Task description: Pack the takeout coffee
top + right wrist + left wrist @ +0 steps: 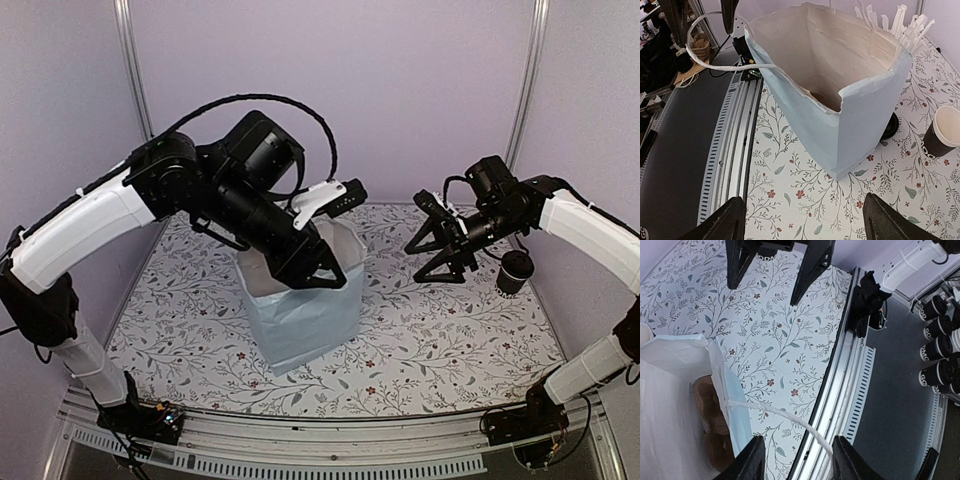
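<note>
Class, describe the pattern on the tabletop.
The tabletop is white with grey-green leafy sprigs and small red flowers; clearest in the left wrist view.

1. We see plain lilac walls [400,100] from nine round to three o'clock.
2. Our table [420,370] wears a leafy floral cloth.
3. A slotted metal rail [330,445] edges it at six o'clock.

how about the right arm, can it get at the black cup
Probably yes. The black cup stands upright in the open, just beside the right gripper, whose jaws are open and empty. The pale blue bag stands apart from it, so nothing seems to block the way.
</note>
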